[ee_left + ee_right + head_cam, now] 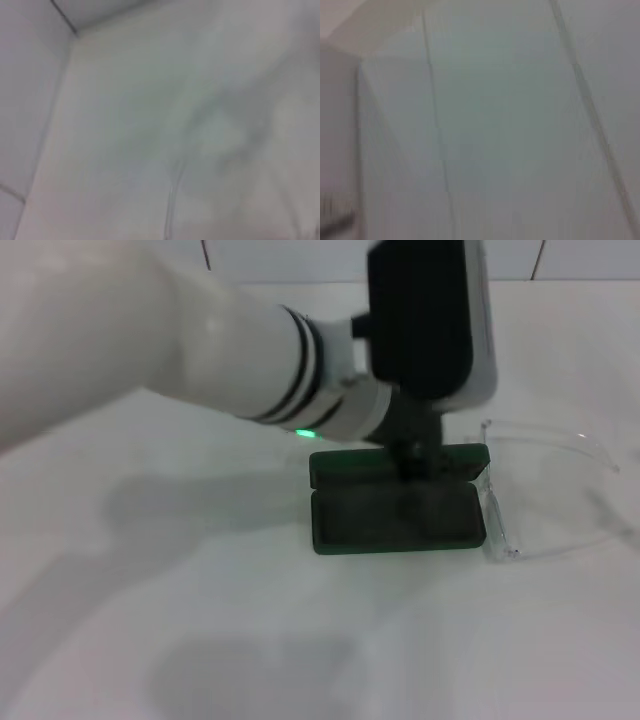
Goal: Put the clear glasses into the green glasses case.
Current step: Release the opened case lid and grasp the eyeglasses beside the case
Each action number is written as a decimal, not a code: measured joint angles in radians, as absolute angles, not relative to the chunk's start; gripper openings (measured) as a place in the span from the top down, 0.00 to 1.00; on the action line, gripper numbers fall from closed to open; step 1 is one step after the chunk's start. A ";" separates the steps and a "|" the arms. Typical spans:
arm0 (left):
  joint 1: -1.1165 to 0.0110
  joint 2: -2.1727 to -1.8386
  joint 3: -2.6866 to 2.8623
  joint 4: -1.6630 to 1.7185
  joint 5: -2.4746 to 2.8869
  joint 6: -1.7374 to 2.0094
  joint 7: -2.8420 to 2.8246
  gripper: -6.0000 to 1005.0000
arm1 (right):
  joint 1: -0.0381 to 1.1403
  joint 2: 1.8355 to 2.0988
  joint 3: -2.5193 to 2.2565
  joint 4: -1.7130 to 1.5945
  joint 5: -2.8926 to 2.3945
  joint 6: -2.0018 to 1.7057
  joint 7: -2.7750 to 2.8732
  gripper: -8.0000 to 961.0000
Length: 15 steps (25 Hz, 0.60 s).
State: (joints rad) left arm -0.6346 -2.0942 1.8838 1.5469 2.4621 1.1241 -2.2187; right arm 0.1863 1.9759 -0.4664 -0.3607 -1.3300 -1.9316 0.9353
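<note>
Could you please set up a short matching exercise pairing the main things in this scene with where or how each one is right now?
Things:
1. green glasses case
2. clear glasses
3. left gripper
4. table

States:
A. lying on the table at the case's right end
B. lying open, dark lining showing
C. white, bearing everything
D. reaching down over the case's lid

Pairs: 1-B, 2-A, 3-D, 4-C

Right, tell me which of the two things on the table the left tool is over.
The green glasses case, lying open; the left tool hangs above its hinge. The clear glasses lie beside it.
</note>
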 joint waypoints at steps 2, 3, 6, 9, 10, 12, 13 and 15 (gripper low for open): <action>-0.590 -2.095 1.837 1.642 2.367 1.150 -2.220 0.49 | 0.209 1.972 -0.467 -0.417 -1.426 -1.893 1.019 0.10; -0.566 -2.094 1.817 1.686 2.315 1.158 -2.219 0.49 | 0.223 1.973 -0.466 -0.462 -1.485 -1.875 1.079 0.10; -0.494 -2.093 1.745 1.809 2.170 1.166 -2.213 0.49 | 0.266 1.989 -0.470 -0.602 -1.637 -1.835 1.261 0.10; -0.426 -2.093 1.651 1.879 2.055 1.165 -2.214 0.49 | 0.303 2.002 -0.527 -0.748 -1.757 -1.792 1.489 0.13; -0.406 -2.093 1.613 1.888 2.013 1.164 -2.215 0.49 | 0.311 2.005 -0.559 -0.797 -1.792 -1.775 1.565 0.14; -0.366 -2.091 1.537 1.888 1.913 1.169 -2.201 0.49 | 0.318 2.013 -0.661 -0.913 -1.840 -1.737 1.710 0.16; -0.344 -2.090 1.507 1.883 1.861 1.180 -2.181 0.49 | 0.317 2.017 -0.718 -0.971 -1.856 -1.708 1.788 0.18; -0.297 -2.089 1.456 1.874 1.766 1.206 -2.120 0.50 | 0.304 2.020 -0.860 -1.100 -1.884 -1.635 1.936 0.20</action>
